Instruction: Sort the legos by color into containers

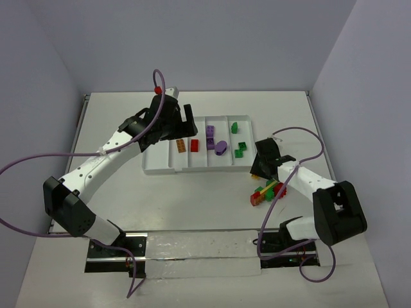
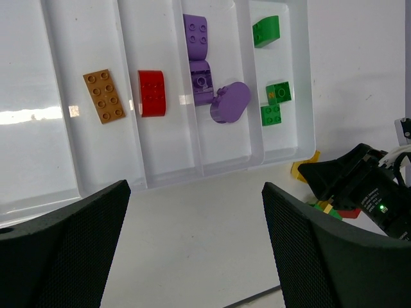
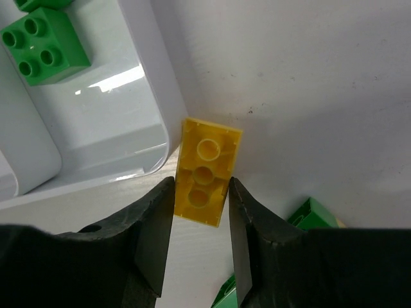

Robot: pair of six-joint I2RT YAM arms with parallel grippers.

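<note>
The table (image 1: 192, 205) has walls close on three sides, so any carry has to stay low and central. The tray (image 1: 159, 169) lies mid-table. Four of its compartments hold a brown, a red, purple and green bricks. The leftmost one is bare, and that is probably where yellow goes.

The left gripper (image 2: 194, 189) hangs spread wide and empty over the tray's left end. It stands in the way of a reach across, so the right arm would need it to move back or would have to hand off.

The loose pile (image 1: 268, 191) sits just right of the tray's near corner, close beside the right gripper (image 3: 201, 187).

That gripper pinches the yellow brick (image 3: 207, 160) by its long sides, near the brick's close end. The brick lies studs-down on the table, with its far corner against the tray's rounded corner.

- **Lift:** The grip is off-centre, so the brick should go straight up before it travels, or it may pivot or catch the rim.
- **Rim:** It needs to clear the rim fully.
- **Neighbour:** A green brick (image 3: 314, 215) beside the right finger could get dragged along.
</note>
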